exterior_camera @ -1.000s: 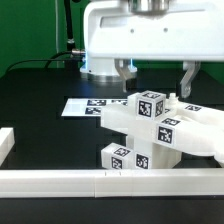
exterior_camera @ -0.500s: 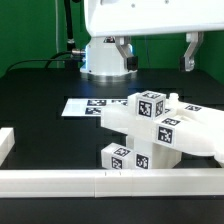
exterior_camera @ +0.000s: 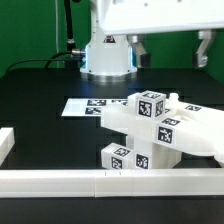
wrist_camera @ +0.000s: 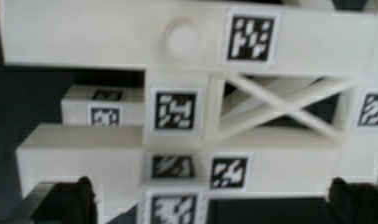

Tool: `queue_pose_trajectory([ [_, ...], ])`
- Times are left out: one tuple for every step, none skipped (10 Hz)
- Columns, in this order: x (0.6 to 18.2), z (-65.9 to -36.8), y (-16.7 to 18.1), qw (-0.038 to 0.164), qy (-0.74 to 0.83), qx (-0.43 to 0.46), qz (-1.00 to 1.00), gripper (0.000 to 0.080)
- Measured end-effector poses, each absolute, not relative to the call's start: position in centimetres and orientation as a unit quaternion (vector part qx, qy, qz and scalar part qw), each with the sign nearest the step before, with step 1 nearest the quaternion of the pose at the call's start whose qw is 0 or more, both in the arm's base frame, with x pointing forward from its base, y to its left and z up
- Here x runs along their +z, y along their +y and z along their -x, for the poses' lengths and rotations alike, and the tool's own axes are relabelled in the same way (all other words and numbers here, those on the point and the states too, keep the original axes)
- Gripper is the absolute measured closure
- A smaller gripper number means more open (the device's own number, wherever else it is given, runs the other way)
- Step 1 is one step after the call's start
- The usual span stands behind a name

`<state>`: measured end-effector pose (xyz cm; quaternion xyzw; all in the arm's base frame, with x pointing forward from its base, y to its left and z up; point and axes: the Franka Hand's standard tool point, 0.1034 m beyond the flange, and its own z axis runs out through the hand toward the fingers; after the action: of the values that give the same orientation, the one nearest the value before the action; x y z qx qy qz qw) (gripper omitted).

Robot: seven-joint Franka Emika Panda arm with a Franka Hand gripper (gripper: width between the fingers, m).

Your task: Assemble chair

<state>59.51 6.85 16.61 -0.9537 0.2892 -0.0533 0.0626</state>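
My gripper (exterior_camera: 170, 50) hangs spread wide, pinching nothing, with clear air between my fingers (exterior_camera: 203, 50) and the chair (exterior_camera: 160, 130) directly below me. The chair sits joined on the black table (exterior_camera: 40, 90), its front edge close against the border rail (exterior_camera: 110, 182). Behind it lies the marker board (exterior_camera: 85, 106).
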Motion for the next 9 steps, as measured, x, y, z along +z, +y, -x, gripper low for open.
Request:
queue_pose_trajectory([
  [16.5,-57.4,8.6,0.066,0.276,-0.059,0.957,0.0151],
  [15.9,-56.0,9.6,0.065,0.266,-0.057,0.960,0.0151],
  [16.0,-56.5,9.1,0.065,0.269,-0.057,0.959,0.0151],
  [16.0,-56.6,9.0,0.065,0.270,-0.059,0.959,0.0151],
  [15.7,-56.4,9.1,0.063,0.269,-0.058,0.959,0.0151],
  [14.3,-55.3,9.7,0.057,0.265,-0.057,0.961,0.0151],
  [13.1,-53.7,10.2,0.055,0.256,-0.066,0.963,0.0151],
  [11.7,-51.1,10.3,0.049,0.248,-0.063,0.966,0.0151],
  [10.5,-49.0,10.2,0.042,0.244,-0.054,0.967,0.0151],
])
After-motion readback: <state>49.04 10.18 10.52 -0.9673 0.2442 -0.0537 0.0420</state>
